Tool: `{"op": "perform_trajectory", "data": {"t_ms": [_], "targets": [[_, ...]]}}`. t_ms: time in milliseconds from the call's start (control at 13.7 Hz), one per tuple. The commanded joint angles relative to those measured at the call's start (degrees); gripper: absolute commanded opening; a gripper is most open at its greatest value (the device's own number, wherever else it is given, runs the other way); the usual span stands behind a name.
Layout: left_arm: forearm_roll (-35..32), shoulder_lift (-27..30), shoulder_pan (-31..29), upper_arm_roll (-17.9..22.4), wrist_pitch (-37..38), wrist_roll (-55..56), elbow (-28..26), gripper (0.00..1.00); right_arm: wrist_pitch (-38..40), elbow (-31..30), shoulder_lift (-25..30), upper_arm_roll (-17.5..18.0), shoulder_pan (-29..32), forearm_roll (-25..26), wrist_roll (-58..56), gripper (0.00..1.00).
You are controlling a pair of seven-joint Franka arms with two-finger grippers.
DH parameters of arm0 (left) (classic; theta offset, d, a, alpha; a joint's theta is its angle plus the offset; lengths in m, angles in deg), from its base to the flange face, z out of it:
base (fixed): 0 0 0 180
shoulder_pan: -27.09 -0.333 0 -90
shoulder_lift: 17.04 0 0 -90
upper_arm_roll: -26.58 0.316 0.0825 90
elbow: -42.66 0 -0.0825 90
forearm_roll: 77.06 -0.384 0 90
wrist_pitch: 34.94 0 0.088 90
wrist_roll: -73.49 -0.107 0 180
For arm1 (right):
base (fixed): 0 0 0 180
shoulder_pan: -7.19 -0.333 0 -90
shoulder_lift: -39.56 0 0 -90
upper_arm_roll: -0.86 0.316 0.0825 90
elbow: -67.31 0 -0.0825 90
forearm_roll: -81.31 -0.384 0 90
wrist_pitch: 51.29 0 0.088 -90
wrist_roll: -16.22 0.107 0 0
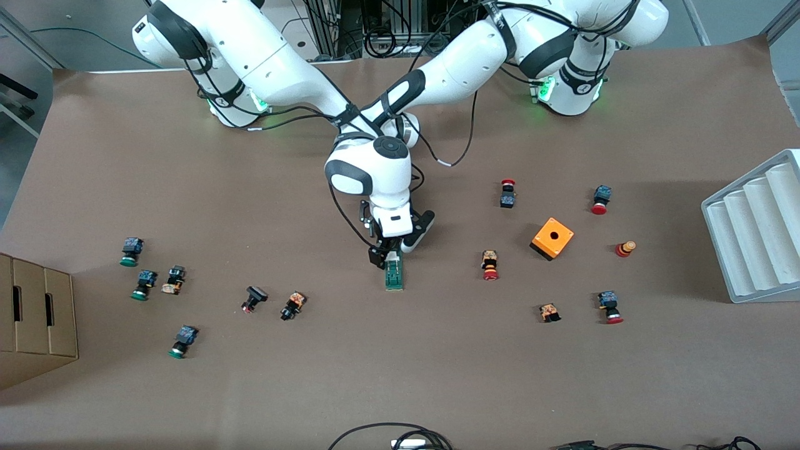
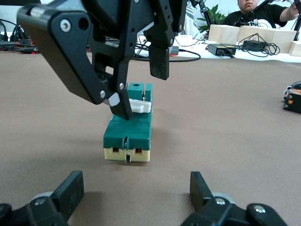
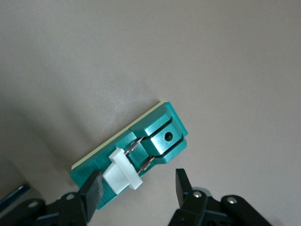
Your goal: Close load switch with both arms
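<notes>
The load switch (image 1: 394, 275) lies flat mid-table: a dark-green block on a cream base, with a raised white lever (image 3: 121, 170). My right gripper (image 1: 395, 249) reaches down over the switch's end farther from the front camera. In the right wrist view it (image 3: 137, 181) is open, one fingertip (image 3: 93, 186) against the lever's side and the other over bare table. My left gripper (image 2: 136, 183) is low by the table just off that same end of the switch (image 2: 129, 136), open wide with nothing between its fingers. The right arm's wrist hides it in the front view.
Small red- and green-capped push buttons lie scattered toward both ends of the table. An orange box with a hole (image 1: 552, 238) sits toward the left arm's end, with a white ribbed tray (image 1: 756, 231) at that edge. A cardboard box (image 1: 34, 312) stands at the right arm's end.
</notes>
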Motion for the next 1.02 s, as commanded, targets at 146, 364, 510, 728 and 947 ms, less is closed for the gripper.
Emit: {"op": "perform_trajectory", "data": {"t_ms": [146,364,510,728,947], "targets": [[-0.7,-1.0,0.9,0.6,1.0,1.3,0.8,1.0,-0.7,2.1,-0.5,-1.1,0.0,0.6,-1.2,0.69],[-0.7,-0.9,0.9,0.6,1.0,1.3,0.8,1.0,-0.6,2.1,-0.4,-1.1,0.1,0.6,-1.5,0.68],[-0.7,-1.0,0.9,0.6,1.0,1.3,0.7,1.0,-0.6,2.1,-0.4,-1.1,0.2,0.6,-1.5,0.68],[-0.7,-1.0,0.9,0.6,1.0,1.3,0.7,1.0,-0.6,2.6,-0.4,-1.1,0.2,0.6,-2.4,0.66],[-0.7,-1.0,0.9,0.6,1.0,1.3,0.7,1.0,-0.6,2.8,-0.5,-1.2,0.3,0.6,-3.3,0.65]]}}
